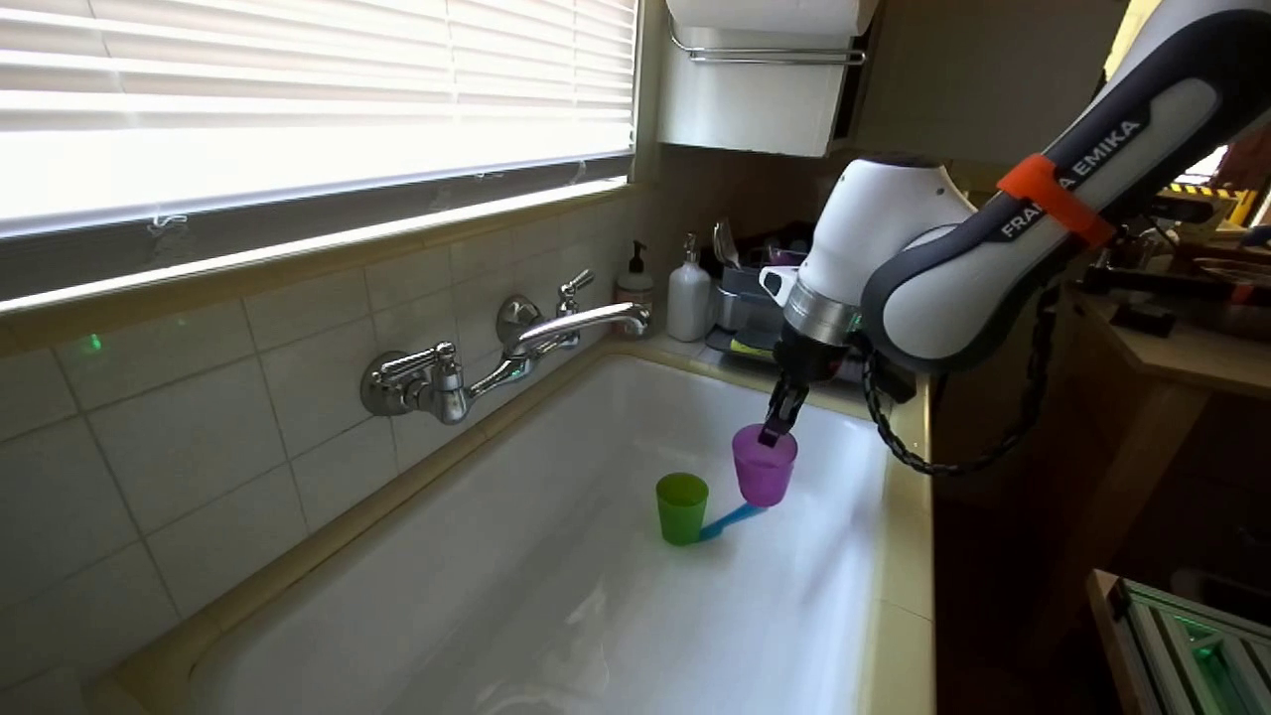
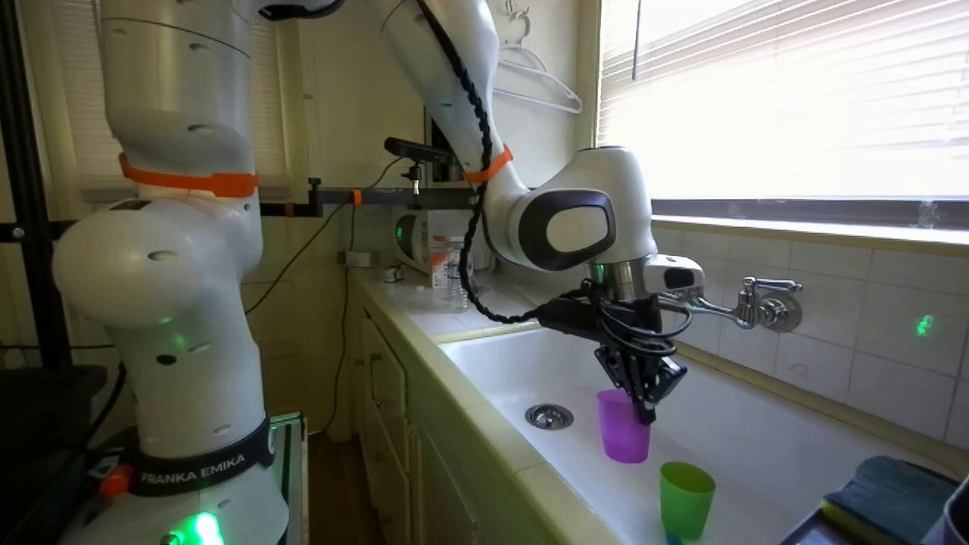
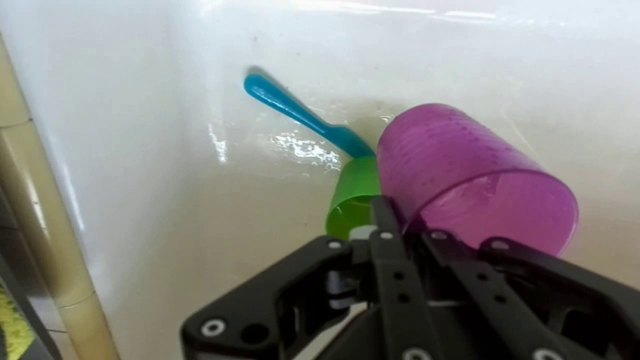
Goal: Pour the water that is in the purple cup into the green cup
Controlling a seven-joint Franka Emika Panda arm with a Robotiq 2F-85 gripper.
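Pincer (image 3: 404, 227): pinching the purple cup (image 1: 766, 485) by its rim wall, one finger inside the mouth, one outside.
Purple cup: raised over the sink floor (image 1: 645, 645), mouth up, axis near upright (no real pouring tilt from where I stand); water level can't be made out.
Green cup (image 1: 682, 514): upright on that floor, lower and just beside, away from the drain (image 2: 549, 416) and toward the faucet (image 1: 596, 318); cups look apart.
Gap between cups: key bit. Pincer's outer finger seems to sit on the purple wall facing green, so the coming move probably wants a short shift that way, then a roll to bring the lip over green.
Blue stick (image 3: 300, 111): lying by green's foot, contact unclear; a cup carried low might snag it.
Sink rim (image 1: 902, 556): front edge on purple's side, not touching; sink runs long, so lengthwise room to swing looks fine.
Faucet: well apart from both, shouldn't bother the tilt.
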